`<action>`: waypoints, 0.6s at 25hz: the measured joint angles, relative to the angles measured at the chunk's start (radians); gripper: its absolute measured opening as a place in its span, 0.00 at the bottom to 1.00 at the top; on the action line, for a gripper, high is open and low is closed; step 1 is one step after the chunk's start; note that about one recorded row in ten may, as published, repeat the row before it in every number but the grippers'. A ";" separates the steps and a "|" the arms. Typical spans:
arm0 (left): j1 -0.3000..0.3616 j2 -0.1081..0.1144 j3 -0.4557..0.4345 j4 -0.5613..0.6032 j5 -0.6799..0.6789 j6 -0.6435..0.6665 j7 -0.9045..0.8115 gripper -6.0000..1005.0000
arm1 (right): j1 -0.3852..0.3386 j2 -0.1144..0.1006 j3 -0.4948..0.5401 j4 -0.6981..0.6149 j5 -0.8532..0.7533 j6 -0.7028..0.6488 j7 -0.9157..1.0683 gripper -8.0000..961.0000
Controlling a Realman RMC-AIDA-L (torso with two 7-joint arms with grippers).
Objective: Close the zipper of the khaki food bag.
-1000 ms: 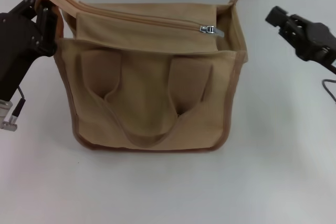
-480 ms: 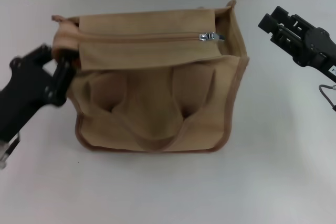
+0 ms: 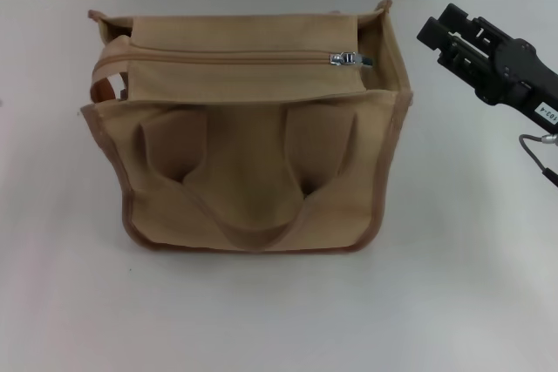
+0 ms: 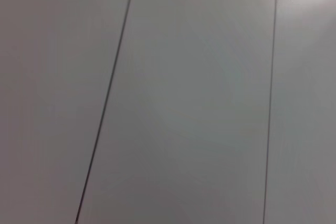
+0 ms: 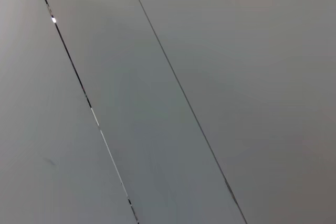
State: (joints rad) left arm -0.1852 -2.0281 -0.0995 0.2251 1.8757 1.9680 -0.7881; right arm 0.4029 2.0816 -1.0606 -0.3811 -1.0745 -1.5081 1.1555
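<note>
Gone from view is the left pincer; right pincer [image 3: 438,34] hovers beside the khaki food bag [image 3: 253,141], its opening unclear

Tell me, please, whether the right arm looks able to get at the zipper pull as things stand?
Probably yes. The right gripper hangs just right of the bag, and the pull lies exposed on the top panel near that side. Only the bag's upright right wall stands between them, so coming in from above looks free.

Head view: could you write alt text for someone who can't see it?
A khaki food bag stands on a white table, its zipper drawn across to the silver pull. The right end effector hovers beside the bag, touching nothing; the left arm is out of view.
</note>
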 joint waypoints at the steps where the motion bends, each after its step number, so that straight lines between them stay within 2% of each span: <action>1: 0.000 0.000 0.000 0.000 0.000 0.000 0.000 0.51 | 0.000 0.000 0.000 0.000 0.000 0.000 0.000 0.63; 3: 0.002 0.024 0.035 0.010 0.023 0.020 -0.056 0.60 | -0.001 0.000 -0.014 0.008 -0.005 -0.057 -0.078 0.63; 4: 0.002 0.024 0.035 0.010 0.023 0.020 -0.056 0.64 | -0.001 0.000 -0.014 0.008 -0.005 -0.057 -0.078 0.63; 5: -0.002 0.033 0.104 0.031 0.036 0.021 -0.067 0.67 | -0.003 0.000 -0.029 0.016 -0.011 -0.123 -0.138 0.63; 6: -0.002 0.033 0.104 0.031 0.036 0.021 -0.067 0.71 | -0.003 0.000 -0.029 0.016 -0.011 -0.123 -0.138 0.63; 7: -0.003 0.036 0.151 0.045 0.038 0.021 -0.069 0.74 | -0.006 0.000 -0.033 0.017 -0.018 -0.158 -0.158 0.63; 8: -0.001 0.041 0.262 0.086 0.039 0.024 -0.075 0.78 | -0.009 0.000 -0.035 0.015 -0.054 -0.211 -0.180 0.63; 10: 0.005 0.044 0.376 0.128 0.039 0.029 -0.079 0.78 | -0.011 -0.002 -0.033 0.009 -0.109 -0.261 -0.201 0.63; 11: 0.005 0.044 0.376 0.128 0.039 0.029 -0.079 0.78 | -0.011 -0.002 -0.033 0.009 -0.109 -0.261 -0.201 0.63; 12: 0.009 0.044 0.424 0.145 0.039 0.031 -0.079 0.78 | -0.013 -0.003 -0.031 0.007 -0.131 -0.284 -0.218 0.63; 13: 0.016 0.043 0.525 0.183 0.039 0.032 -0.078 0.78 | -0.023 -0.003 -0.031 0.003 -0.169 -0.346 -0.274 0.63; 14: 0.016 0.043 0.525 0.183 0.039 0.032 -0.078 0.78 | -0.023 -0.003 -0.031 0.003 -0.169 -0.346 -0.274 0.65; 15: 0.020 0.040 0.610 0.221 0.039 0.031 -0.074 0.78 | -0.033 -0.003 -0.033 -0.015 -0.211 -0.380 -0.311 0.68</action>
State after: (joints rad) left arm -0.1651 -1.9886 0.5108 0.4459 1.9148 1.9995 -0.8619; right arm 0.3704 2.0787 -1.0934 -0.3959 -1.2857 -1.8882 0.8441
